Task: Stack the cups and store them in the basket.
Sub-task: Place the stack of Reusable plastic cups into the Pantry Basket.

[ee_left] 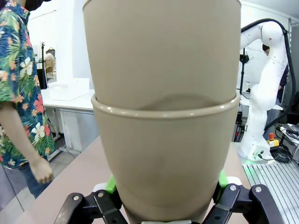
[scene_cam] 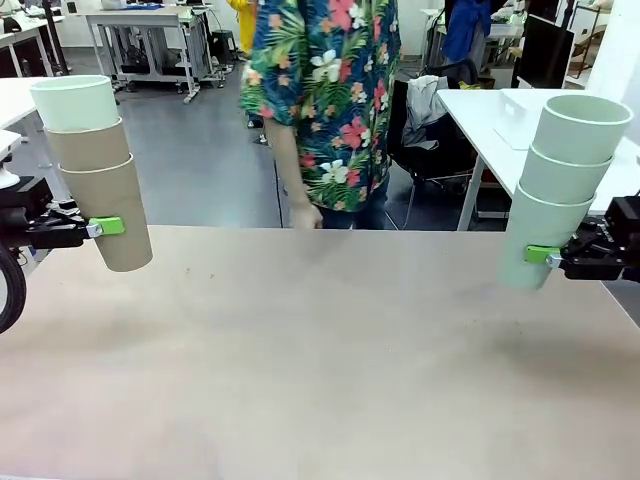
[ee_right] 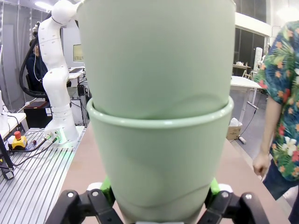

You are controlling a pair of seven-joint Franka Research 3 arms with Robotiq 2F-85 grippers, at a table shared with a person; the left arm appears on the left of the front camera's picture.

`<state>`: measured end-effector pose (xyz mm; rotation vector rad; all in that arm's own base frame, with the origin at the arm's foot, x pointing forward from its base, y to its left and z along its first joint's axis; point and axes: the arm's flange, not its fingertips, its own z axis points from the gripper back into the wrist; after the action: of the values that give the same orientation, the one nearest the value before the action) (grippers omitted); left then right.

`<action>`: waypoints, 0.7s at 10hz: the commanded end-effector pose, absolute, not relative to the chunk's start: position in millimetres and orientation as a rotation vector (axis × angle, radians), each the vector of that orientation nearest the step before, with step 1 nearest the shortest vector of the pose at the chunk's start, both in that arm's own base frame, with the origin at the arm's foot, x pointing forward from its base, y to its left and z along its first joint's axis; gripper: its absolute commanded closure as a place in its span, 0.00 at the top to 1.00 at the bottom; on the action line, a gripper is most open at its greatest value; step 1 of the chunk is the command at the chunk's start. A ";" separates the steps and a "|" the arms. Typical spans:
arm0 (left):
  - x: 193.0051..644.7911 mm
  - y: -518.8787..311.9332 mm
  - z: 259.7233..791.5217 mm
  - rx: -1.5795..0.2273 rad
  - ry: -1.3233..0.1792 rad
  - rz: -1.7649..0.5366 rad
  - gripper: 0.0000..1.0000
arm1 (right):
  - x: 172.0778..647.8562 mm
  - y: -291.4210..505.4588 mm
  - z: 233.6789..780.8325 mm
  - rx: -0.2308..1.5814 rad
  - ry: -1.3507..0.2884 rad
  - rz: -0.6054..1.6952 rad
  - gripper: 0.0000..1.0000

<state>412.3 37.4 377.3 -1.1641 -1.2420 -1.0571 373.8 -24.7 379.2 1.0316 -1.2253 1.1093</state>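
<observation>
At the far left of the front view my left gripper [scene_cam: 108, 228] is shut on a tilted stack of cups [scene_cam: 97, 170], two tan-brown ones with a pale mint one on top, held above the table. In the left wrist view the tan stack [ee_left: 163, 116] rises between the green pads [ee_left: 111, 185]. Far right, my right gripper [scene_cam: 541, 255] is shut on a leaning stack of three mint cups [scene_cam: 560, 185], also off the table. The right wrist view looks up that mint stack [ee_right: 159, 116] from between its pads [ee_right: 106, 185]. The basket is out of view.
The tan table [scene_cam: 320, 350] stretches between the two arms. A person in a flowered shirt [scene_cam: 320, 90] stands at the far edge, one hand [scene_cam: 304, 215] hanging at the table edge. White tables stand behind on both sides.
</observation>
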 end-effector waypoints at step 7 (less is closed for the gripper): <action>411.5 36.8 382.3 -1.164 -1.251 -1.067 0.85 | 373.6 -24.9 382.2 1.024 -1.233 1.117 0.85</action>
<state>412.3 37.4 377.3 -1.1641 -1.2420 -1.0571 373.8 -24.7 379.2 1.0317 -1.2253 1.1093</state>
